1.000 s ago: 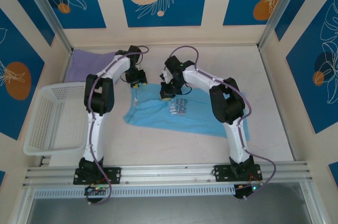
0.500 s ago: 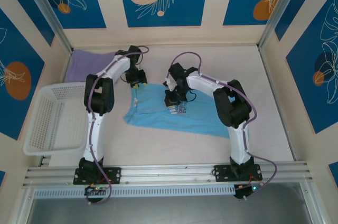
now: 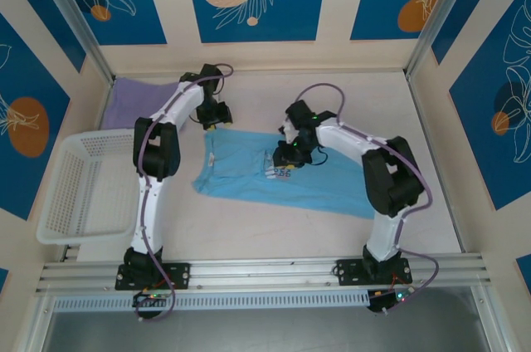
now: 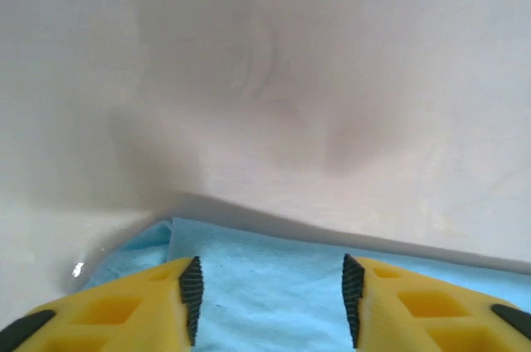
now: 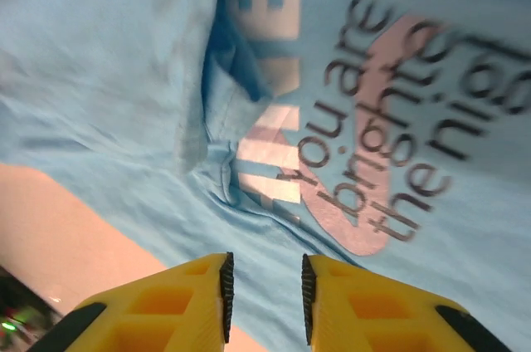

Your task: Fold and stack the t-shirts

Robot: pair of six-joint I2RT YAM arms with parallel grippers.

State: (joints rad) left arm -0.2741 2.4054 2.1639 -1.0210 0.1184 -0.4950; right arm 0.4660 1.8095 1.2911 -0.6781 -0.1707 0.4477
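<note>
Left gripper [image 4: 270, 302] wide, empty, at sky-blue tee [image 4: 249, 244] edge; right gripper [image 5: 264, 294] part open, empty, over wrist-view lettering [image 5: 390, 119]

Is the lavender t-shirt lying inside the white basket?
No, the lavender t-shirt lies flat on the table in the far left corner, outside the white basket.

Your table [image 3: 274, 232] carries the first t-shirt [image 3: 241, 182] at its centre, between your two arms. The second t-shirt [image 3: 133, 101] lies in the far-left corner, behind the basket [image 3: 79, 182] at the left edge. Your left gripper [image 3: 217, 122] stands at the first t-shirt's far-left edge. Your right gripper [image 3: 282, 161] is over its middle.
</note>
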